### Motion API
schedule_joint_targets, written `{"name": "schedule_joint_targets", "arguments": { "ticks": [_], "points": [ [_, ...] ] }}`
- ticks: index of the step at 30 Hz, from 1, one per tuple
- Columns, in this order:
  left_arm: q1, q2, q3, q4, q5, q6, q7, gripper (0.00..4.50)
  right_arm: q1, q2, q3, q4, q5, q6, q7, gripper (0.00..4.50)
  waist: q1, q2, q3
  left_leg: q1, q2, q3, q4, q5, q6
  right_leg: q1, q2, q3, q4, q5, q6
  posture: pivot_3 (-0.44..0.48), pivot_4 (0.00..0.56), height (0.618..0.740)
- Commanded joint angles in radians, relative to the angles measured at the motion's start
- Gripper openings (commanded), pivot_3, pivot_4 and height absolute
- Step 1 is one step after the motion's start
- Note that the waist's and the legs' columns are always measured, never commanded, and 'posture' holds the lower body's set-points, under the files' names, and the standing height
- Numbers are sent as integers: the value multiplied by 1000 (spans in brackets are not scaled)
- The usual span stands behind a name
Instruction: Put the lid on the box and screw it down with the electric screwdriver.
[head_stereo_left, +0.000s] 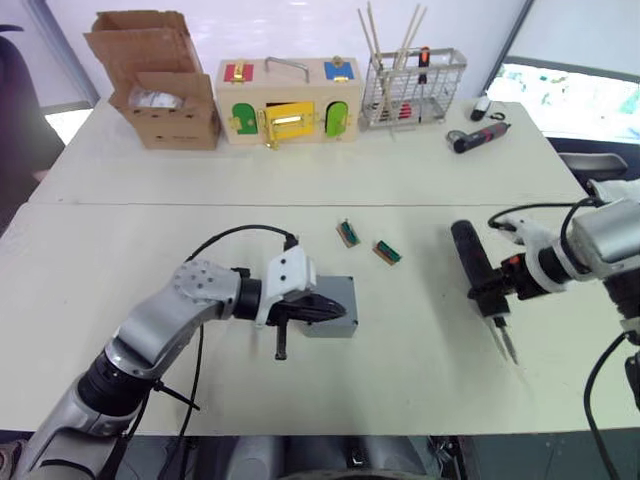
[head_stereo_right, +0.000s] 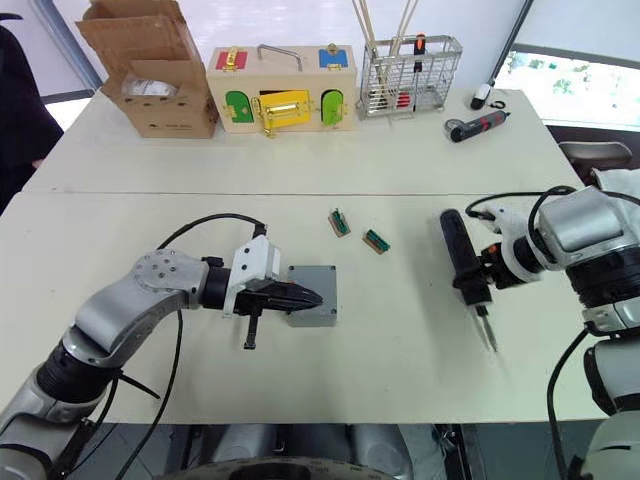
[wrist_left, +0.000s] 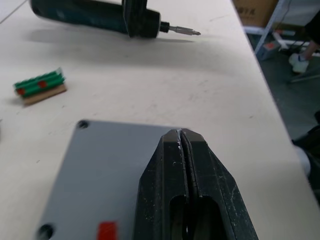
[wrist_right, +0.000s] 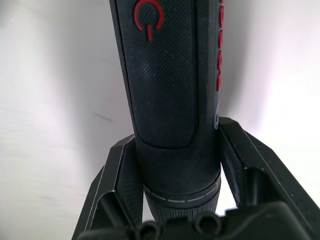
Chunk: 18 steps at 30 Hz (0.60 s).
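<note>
The grey box sits on the table in front of me, left of centre. The flat grey lid lies on top of it, with screw holes at its corners and a small red mark. My left gripper is shut with nothing in it, and its fingertips are above the lid. To the right, my right gripper is shut on the black electric screwdriver. It holds the driver over the table, apart from the box, with the thin bit pointing toward the near edge. Its fingers clamp the body just below the red markings.
Two small green-and-tan pieces lie between the box and the screwdriver. Along the far edge stand a cardboard carton, a wooden latch box and a wire basket. A small red-and-black driver lies at the far right.
</note>
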Motion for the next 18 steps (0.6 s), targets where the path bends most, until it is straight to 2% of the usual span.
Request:
{"name": "schedule_joint_targets", "arguments": {
  "ticks": [1, 3, 5, 9, 11, 12, 16, 18],
  "points": [
    [-40, 22, 51, 72, 3, -41, -48, 0, -106, 37, -324, -83, 65, 29, -102, 1800, 0, 2, 1, -6, 0, 1, 2, 0, 0, -9, 0, 0, 7, 0, 0, 0, 150, 740],
    [-67, 25, 51, 121, 12, -58, -71, 0, -107, 110, -486, -152, 124, 29, -169, 1800, 2, 2, 1, -11, 1, 1, 2, 1, -1, -14, 1, -1, 8, 0, 0, 0, 150, 740],
    [-98, 23, 47, 171, 20, -72, -98, 0, -106, 257, -698, -323, 166, 29, -228, 1800, 1, 1, 1, -13, 1, 0, 3, 3, -6, -15, 1, -2, 8, 0, 0, 0, 150, 740],
    [-155, 13, 33, 234, 38, -85, -143, 0, -55, 567, -954, -669, 249, -18, -333, 1800, 0, 2, 1, -14, 1, 0, 4, 3, -5, -16, 2, -1, 12, 0, 0, 0, 150, 740],
    [-175, 18, 29, 243, 41, -79, -168, 0, 13, 680, -945, -812, 259, -100, -396, 1800, 2, 2, 0, -15, 0, 0, 5, 4, -6, -17, 1, -2, 15, 0, 0, 0, 150, 740],
    [-184, 23, 32, 244, 39, -72, -181, 0, 76, 720, -882, -887, 245, -177, -417, 1800, 2, 1, 0, -15, 0, -1, 5, 5, -7, -17, 1, -1, 17, 0, 0, 0, 150, 740],
    [-204, 34, 36, 220, 25, -30, -210, 0, 330, 790, -616, -1051, 206, -417, -419, 1800, -6, 2, 0, -15, -3, 0, 5, 6, -9, -19, -1, -1, 19, 0, 0, 0, 150, 740],
    [-198, 28, 29, 198, 26, -13, -207, 0, 440, 772, -488, -1079, 148, -549, -401, 1800, -13, 2, 0, -14, -3, 1, 5, 7, -11, -20, 0, 0, 20, 0, 0, 0, 150, 740]
  ]
}}
